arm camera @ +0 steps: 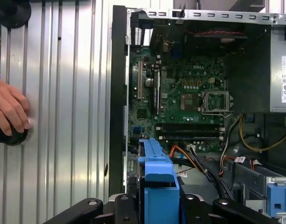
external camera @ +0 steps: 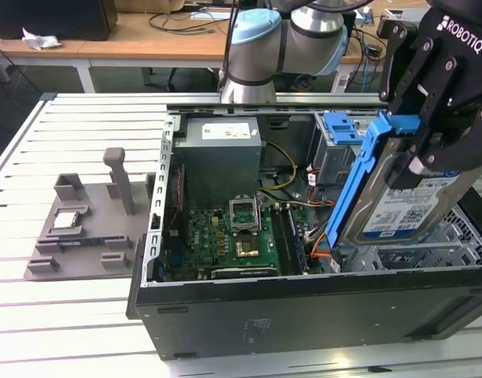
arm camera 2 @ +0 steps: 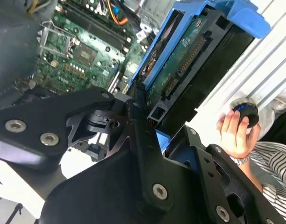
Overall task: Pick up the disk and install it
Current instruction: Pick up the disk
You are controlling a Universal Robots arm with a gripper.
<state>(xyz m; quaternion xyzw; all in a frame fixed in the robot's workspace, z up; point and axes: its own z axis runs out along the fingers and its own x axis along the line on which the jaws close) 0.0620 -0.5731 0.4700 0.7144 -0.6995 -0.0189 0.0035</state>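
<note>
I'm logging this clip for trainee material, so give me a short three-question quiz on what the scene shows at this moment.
1. True or false: the hand clamps the disk, held on edge over the open computer case.
2. What lies on the grey fixture at the exterior view's left? A) a processor chip B) a fan C) a screwdriver
3. Fill in: the bracket framing the disk is ___.
Key: 1 true; 2 A; 3 blue.

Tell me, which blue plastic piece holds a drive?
The blue bracket in the claw: it frames the disk. The blue latch plate inside the case carries none.
</note>
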